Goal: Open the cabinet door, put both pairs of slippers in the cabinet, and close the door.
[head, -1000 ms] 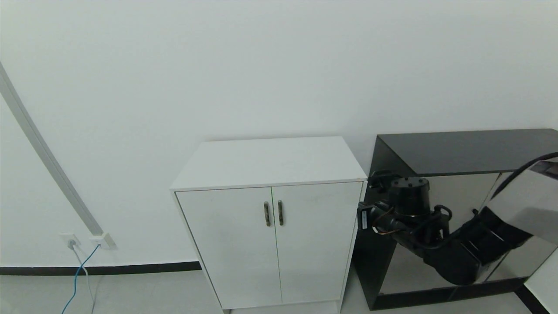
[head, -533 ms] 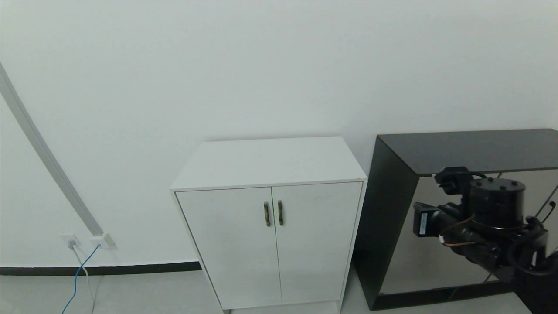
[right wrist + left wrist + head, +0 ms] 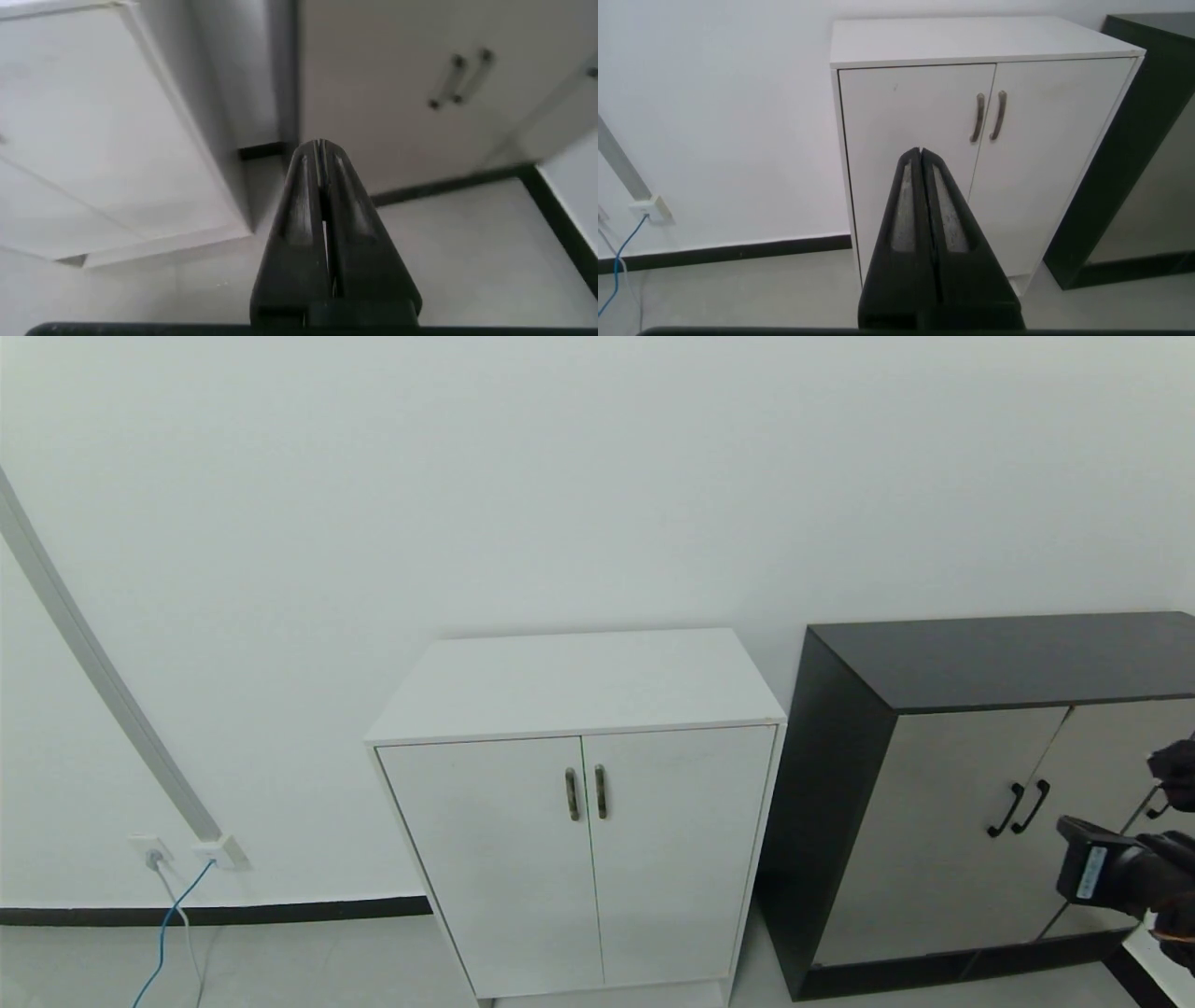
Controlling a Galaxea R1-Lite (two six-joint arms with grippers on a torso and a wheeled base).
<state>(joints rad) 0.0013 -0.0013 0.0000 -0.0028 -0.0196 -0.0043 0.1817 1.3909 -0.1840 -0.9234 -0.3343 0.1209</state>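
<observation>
Two slim handles (image 3: 585,792) are seen at the centre seam of the closed cabinet (image 3: 579,681), lower middle of frame. Its door (image 3: 672,859) is likely stiff but light, best taken by a handle. Closed and empty: left pincer (image 3: 921,157), right pincer (image 3: 320,149).

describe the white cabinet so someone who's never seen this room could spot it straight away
Against the white wall, two low cabinets stand side by side. The white cabinet is the one on the robot's left, with two shut doors and a pair of short upright handles meeting at its middle seam. Its neighbour, the black cabinet, is dark-topped with a shiny grey front.
</observation>
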